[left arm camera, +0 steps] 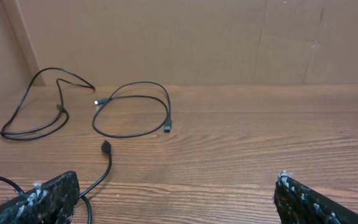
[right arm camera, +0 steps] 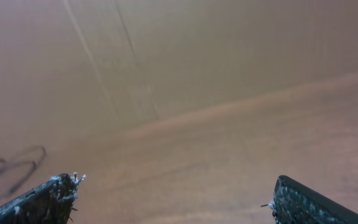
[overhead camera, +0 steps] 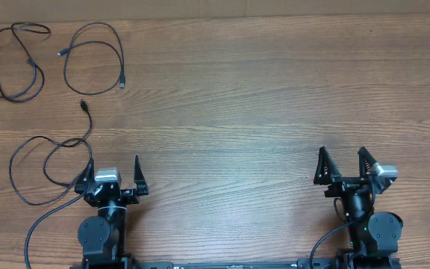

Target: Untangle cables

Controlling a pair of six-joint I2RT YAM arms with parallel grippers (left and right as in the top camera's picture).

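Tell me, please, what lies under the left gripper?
Under the left gripper, bare wooden table shows between open fingers. The nearest cable slips behind its left finger; that stretch is hidden.

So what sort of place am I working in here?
Probably a lab test bench, not a home: a bare wood-grain table, plain brown board walls around it, and the left gripper and right gripper mounted at its near edge.

The nearest cable (left arm camera: 109, 167) passed behind a finger (left arm camera: 45, 198) of the left gripper (left arm camera: 178, 180) and off that wrist view's bottom edge. In the blurred right wrist view, a dark loop (right arm camera: 20, 163), perhaps a cable, was cut by the left edge.
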